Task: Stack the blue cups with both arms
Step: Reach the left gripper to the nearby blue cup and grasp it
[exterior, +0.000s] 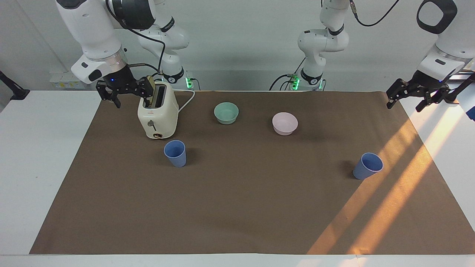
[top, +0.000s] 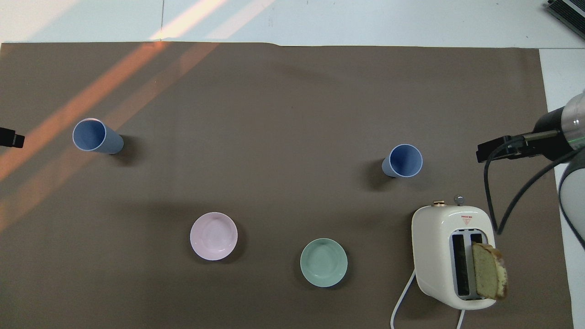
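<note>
In the facing view, the right hand (exterior: 126, 94) is seen raised beside the toaster (exterior: 158, 115), its fingers spread and nothing held between them; part of it overlaps the slice of bread (exterior: 150, 85) standing in a toaster slot, so contact with the bread cannot be judged. The left hand (exterior: 406, 101) is held over the edge of the brown mat (exterior: 237, 207) at the left arm's end of the counter (exterior: 33, 155), fingers spread and empty. One blue cup (exterior: 175, 153) stands upright on the mat just beside the toaster, farther from the robots than it, well below and apart from the right hand. The other blue cup (exterior: 367, 165) stands toward the left arm's end, well apart from the left hand. The mint-green bowl (exterior: 226, 112) and the pink bowl (exterior: 285, 123) lie between the cups, nearer to the robots. In the overhead view, only a dark tip of the left hand (top: 11, 137) shows, cut off by the picture's edge, beside one blue cup (top: 93, 137). The right hand (top: 507, 149) is partly seen, cabled, near the second blue cup (top: 403, 161); its fingers cannot be made out here.
</note>
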Robot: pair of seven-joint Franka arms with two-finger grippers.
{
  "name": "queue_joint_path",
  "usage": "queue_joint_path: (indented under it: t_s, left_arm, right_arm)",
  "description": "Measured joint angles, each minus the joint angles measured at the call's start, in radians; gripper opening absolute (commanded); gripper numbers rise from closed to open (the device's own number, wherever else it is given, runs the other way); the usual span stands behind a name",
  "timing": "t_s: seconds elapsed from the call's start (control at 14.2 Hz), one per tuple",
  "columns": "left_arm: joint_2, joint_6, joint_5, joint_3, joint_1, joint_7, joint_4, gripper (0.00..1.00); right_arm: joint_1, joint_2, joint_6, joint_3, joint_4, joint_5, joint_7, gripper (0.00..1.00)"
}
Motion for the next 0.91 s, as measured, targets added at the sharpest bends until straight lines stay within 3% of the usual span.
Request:
queue_joint_path:
  t_s: [0.42, 0.91]
  left_arm:
    - [0.100, 0.218, -0.044, 0.027, 0.004, 0.047, -0.095, 1.00]
    - [0.257, 0.390, -0.157, 0.049, 0.013, 0.160, -0.108, 1.00]
  right_arm:
    - [0.000, 0.000, 0.000, 0.000, 0.000, 0.000, 0.000, 1.00]
    - [0.000, 0.000, 0.000, 0.000, 0.000, 0.000, 0.000, 1.00]
